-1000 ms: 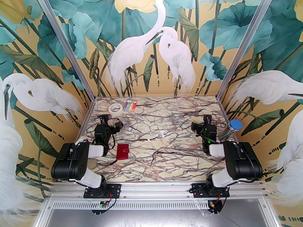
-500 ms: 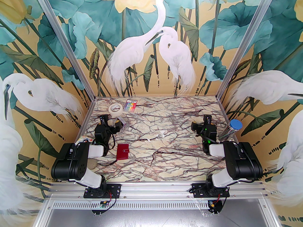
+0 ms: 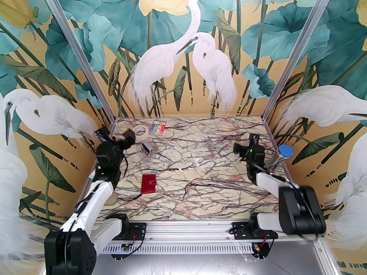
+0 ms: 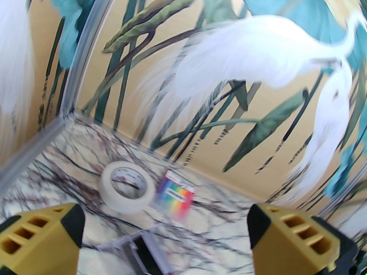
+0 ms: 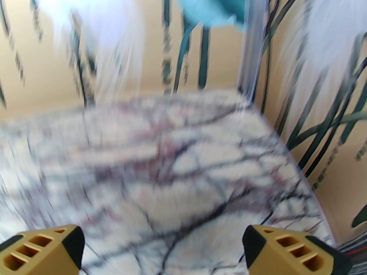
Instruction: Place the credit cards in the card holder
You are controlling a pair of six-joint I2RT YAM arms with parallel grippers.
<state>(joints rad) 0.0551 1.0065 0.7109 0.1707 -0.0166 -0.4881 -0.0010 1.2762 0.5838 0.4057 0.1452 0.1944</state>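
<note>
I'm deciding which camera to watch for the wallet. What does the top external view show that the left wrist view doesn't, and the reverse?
The top external view adds the closed red card holder, lying flat on the marble table on the left arm's side, and a blue-capped tube at the right edge. The left wrist view adds a close look at the left gripper, its yellow jaws wide apart with nothing between them. Both share the tape roll, the rainbow-striped packet beside it, and the small clear case.

Near-left on table (image 3: 206, 159), card holder (image 3: 148, 184); tape roll (image 3: 140, 132), packet (image 3: 159, 127) behind
</note>
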